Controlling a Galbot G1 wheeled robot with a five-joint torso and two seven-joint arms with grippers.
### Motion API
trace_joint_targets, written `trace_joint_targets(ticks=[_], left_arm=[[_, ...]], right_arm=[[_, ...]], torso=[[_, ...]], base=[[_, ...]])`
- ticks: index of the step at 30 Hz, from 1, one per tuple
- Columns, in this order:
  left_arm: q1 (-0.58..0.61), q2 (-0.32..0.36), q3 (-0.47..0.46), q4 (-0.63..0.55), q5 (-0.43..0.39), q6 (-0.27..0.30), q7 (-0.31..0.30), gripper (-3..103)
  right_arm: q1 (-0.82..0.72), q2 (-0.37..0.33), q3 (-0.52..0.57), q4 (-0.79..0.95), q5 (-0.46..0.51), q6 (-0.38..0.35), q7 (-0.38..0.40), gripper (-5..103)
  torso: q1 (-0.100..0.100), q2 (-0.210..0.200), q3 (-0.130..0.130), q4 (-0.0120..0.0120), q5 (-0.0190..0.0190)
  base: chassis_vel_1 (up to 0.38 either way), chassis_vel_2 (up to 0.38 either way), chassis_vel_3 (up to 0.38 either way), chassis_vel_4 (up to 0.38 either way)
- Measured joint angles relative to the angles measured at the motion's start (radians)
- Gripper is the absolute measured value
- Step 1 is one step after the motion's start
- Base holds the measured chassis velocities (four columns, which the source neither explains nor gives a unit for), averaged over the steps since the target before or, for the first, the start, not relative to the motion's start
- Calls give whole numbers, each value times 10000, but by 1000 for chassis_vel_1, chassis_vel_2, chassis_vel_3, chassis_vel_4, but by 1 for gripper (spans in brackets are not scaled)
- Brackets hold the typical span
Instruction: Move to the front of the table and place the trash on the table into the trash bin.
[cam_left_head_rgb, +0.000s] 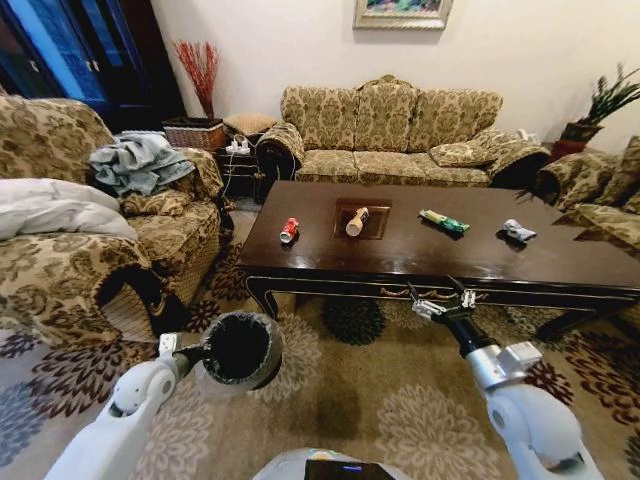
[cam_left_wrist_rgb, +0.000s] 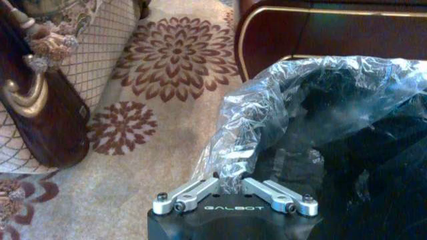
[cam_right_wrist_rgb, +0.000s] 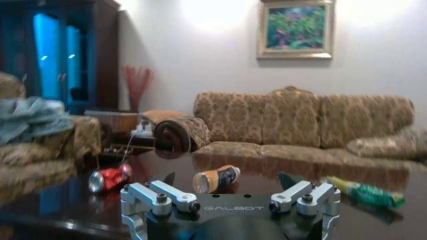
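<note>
1. left gripper: fingers pinched together on the plastic-lined rim of the trash bin, holding it low over the carpet, on the robot's left, short of the table's near left corner. in the left wrist view the crinkled liner bag bulges up directly past the fingertips.
2. right gripper: fingers spread wide, nothing between them, held out just short of the near edge of the table, at about tabletop height by the right wrist view.
3. beyond the right gripper, nearest first: tan bottle lies on its side in the square centre panel, ahead and slightly to the left of the gripper; in the right wrist view it sits between the two open fingers.
4. red can on its side, further left of the gripper, about level with the bottle, apart from it.
5. green-yellow packet lies flat almost straight ahead of the gripper, about level with the bottle.
6. silver-white wrapper ahead and to the gripper's right, apart from the packet.
7. all four items well apart from the bin, which is on the far left side of the right gripper.
8. far: sofa behind the table; armchair left of the bin.
</note>
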Motion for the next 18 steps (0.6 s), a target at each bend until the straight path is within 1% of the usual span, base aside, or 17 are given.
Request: trace_joint_targets(ticks=[1, 2, 4, 5, 6, 7, 8, 9, 11, 12, 15, 17, 18], left_arm=[[-156, 104, 191, 37, 5, 0, 67, 0], [-324, 204, 408, 89, 22, 0, 186, 0], [-346, 221, 446, 94, 31, 0, 225, 0], [-323, 215, 478, 92, 65, -1, 312, 0], [-283, 193, 452, 90, 94, -2, 306, 0], [-283, 193, 452, 90, 94, -2, 306, 0], [-217, 151, 376, 84, 160, -2, 303, 0], [-113, 91, 244, 67, 256, -1, 282, 0], [26, 17, 44, -26, 347, 0, 277, 0], [26, 17, 44, -26, 347, 0, 277, 0], [257, -240, -191, -278, 484, -1, 254, 0], [284, -285, -201, -325, 499, -1, 244, 0], [385, -459, -209, -497, 565, -1, 130, 0]], right_arm=[[155, -124, -93, -32, 339, -151, 367, 100], [465, -321, -309, -152, 810, -334, 894, 100], [586, -414, -415, -209, 936, -385, 1045, 100], [1370, -715, -1098, -651, 1311, -581, 1638, 100], [1815, -823, -1456, -910, 1396, -627, 1840, 100], [1815, -823, -1456, -910, 1396, -627, 1840, 100], [2354, -923, -1903, -1226, 1458, -650, 2047, 100], [3064, -1025, -2481, -1645, 1492, -648, 2235, 100], [3864, -1147, -3159, -2121, 1571, -554, 2336, 100], [3864, -1147, -3159, -2121, 1571, -554, 2336, 100], [5297, -1396, -4425, -2984, 2061, -342, 2313, 100], [5467, -1400, -4567, -3072, 2129, -337, 2313, 100], [6338, -1368, -5209, -3474, 2357, -335, 2359, 100]], torso=[[-1, 1, -2, -3, 1], [-3, 2, -3, -12, -5], [-3, 2, -3, -16, -6], [-3, 1, -2, -17, -7], [-1, 1, -1, -17, -4], [-1, 1, -1, -17, -4], [0, 1, 0, -11, 3], [1, 1, 1, -4, 0], [1, 1, 0, 0, -2], [1, 1, 0, 0, -2], [0, 1, 0, -5, -5], [0, 1, 0, -6, -5], [0, 1, 1, -8, -3]], base=[[0, 0, 0, 0], [0, 0, 0, 0], [0, 0, 0, 0], [0, 0, 0, 0], [0, 0, 0, 0], [0, 0, 0, 0], [0, 0, 0, 0], [0, 0, 0, 0], [0, 0, 0, 0], [0, 0, 0, 0], [0, 0, 0, 0], [0, 0, 0, 0], [0, 0, 0, 0]])
